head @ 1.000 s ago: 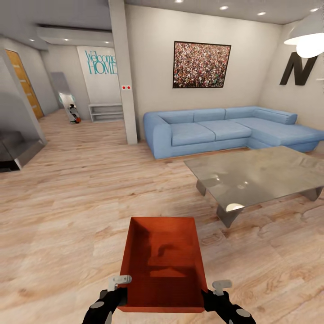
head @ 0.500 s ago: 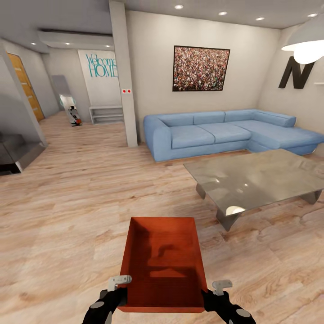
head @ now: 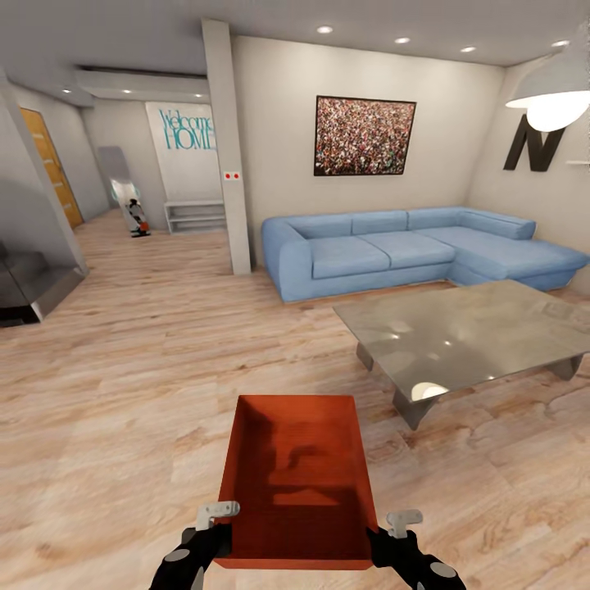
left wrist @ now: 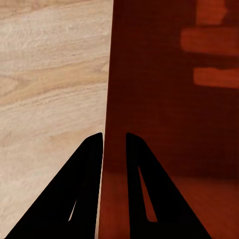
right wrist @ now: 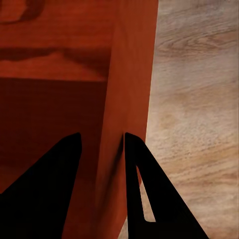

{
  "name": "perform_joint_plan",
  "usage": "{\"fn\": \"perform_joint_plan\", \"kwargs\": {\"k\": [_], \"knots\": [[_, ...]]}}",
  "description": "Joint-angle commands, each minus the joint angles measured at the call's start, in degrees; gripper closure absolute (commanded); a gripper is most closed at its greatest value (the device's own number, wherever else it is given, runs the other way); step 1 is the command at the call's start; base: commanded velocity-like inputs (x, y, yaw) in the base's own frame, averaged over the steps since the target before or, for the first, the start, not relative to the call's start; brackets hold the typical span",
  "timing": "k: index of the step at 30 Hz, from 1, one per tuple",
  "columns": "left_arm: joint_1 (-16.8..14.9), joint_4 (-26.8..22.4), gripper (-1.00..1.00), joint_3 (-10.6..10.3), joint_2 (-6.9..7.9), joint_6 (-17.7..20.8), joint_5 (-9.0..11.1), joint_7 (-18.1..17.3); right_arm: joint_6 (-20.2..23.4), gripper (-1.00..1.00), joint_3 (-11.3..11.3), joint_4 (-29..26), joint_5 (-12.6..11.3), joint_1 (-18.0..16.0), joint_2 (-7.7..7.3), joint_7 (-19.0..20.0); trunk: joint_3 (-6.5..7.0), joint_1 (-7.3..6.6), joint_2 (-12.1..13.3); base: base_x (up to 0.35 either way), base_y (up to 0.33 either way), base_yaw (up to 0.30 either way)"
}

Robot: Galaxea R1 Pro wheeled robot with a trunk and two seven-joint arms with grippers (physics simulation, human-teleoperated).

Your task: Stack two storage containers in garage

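Note:
I hold one orange-red storage container level in front of me, above the living room's light wood planks. It is lidless and nothing lies inside. My left gripper is shut on its left wall near the corner closest to me. In the left wrist view, that gripper has one finger on each side of the container's wall. My right gripper clamps the right wall the same way, and the right wrist view shows the gripper astride the container's wall. The garage is out of view.
A grey glass coffee table stands ahead to the right, with a light-blue sectional sofa behind it under a framed crowd picture. A white pillar stands ahead. A hallway opens at far left past a dark stair edge.
The whole room has shifted in the head view, so the camera has moved. The container and both grippers keep the same place in the picture.

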Motion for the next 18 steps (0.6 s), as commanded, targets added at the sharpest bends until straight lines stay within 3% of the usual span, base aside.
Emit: {"fn": "perform_joint_plan", "kwargs": {"k": [1, 18], "knots": [[0.0, -0.2, 1.0, 0.4, -0.09, 0.3, -1.2, 0.2, -0.1, 1.0, 0.8, 0.1, -0.6, 0.0, -0.05, 0.0, 0.23, -0.23, 0.4, 0.0, 0.0, 0.0], [0.0, -0.2, 1.0, 0.4, -0.09, 0.3, -1.2, 0.2, -0.1, 1.0, 0.8, 0.1, -0.6, 0.0, -0.05, 0.0, 4.87, -3.96, 7.2, 0.0, 0.0, 0.0]]}}
